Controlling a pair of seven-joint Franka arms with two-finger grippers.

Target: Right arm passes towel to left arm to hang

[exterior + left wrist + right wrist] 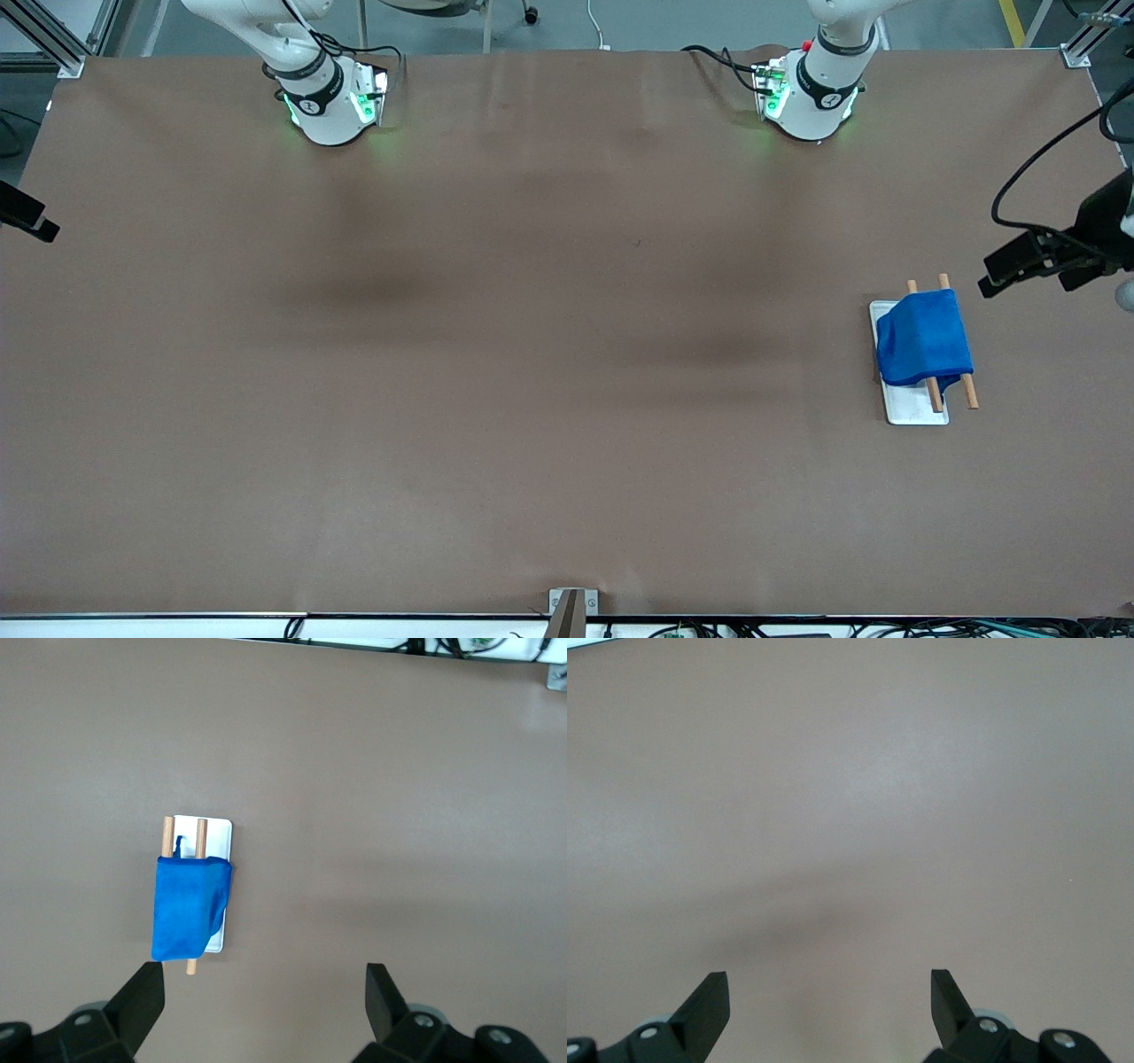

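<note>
The bright blue towel (923,338) hangs draped over the two wooden rods (969,390) of a small rack with a white base (912,409), toward the left arm's end of the table. In the left wrist view the towel (184,908) hangs on the rods (201,837), with its small loop (177,846) lying on the base. My left gripper (266,992) is open and empty, high over the bare table beside the rack. My right gripper (830,992) is open and empty, high over bare table. Both grippers show in the front view.
The table (532,354) has a brown cover. My black left gripper with a cable (1054,252) juts in at the edge by the left arm's end, near the rack. Part of my right gripper shows at the right arm's end. A small bracket (571,607) stands at the front edge.
</note>
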